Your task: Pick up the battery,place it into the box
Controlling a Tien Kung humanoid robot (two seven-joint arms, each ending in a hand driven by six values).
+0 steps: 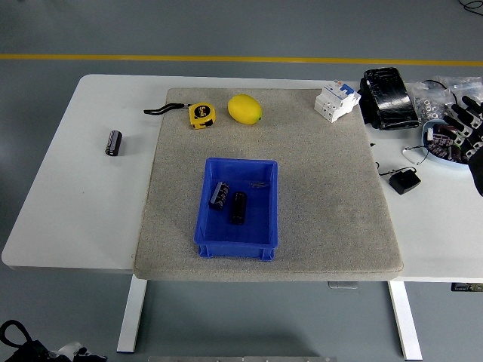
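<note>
A blue box [238, 241] sits on the grey mat near the table's front. Two black batteries lie inside it, one [219, 194] at the left and one [238, 207] beside it. Another black battery [113, 142] lies on the bare white table at the far left. My right hand [468, 124] is at the right edge, fingers spread and empty, over a blue dish of batteries [447, 145]. My left arm is partly in view at the bottom left corner.
A yellow tape measure [200, 115], a yellow lemon [245, 108] and a white circuit breaker [336, 100] line the mat's far edge. A black wrapped block [388, 98], a small black adapter [405, 182] and bags of parts lie at the right.
</note>
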